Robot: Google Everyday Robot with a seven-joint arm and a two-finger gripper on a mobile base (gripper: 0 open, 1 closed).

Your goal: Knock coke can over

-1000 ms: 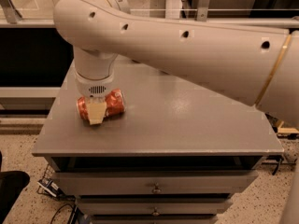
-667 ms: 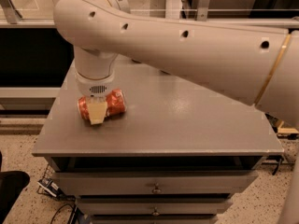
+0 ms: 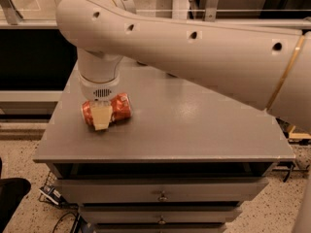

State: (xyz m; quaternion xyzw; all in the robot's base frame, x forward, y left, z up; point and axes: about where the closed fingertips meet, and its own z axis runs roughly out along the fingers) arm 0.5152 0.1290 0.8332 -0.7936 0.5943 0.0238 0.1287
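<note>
The red coke can [image 3: 120, 108] lies on its side on the grey tabletop [image 3: 194, 125], near the left edge, its silver top pointing right. My gripper [image 3: 102, 117] hangs straight down from the big white arm [image 3: 194, 47] and sits right over the can's middle, with a cream part covering the can's front. The wrist hides the part of the can behind it.
The table is a grey cabinet with drawers [image 3: 163, 194] along its front. A dark shelf and a glass partition [image 3: 29, 33] stand behind on the left. Cables [image 3: 53, 198] lie on the speckled floor at lower left.
</note>
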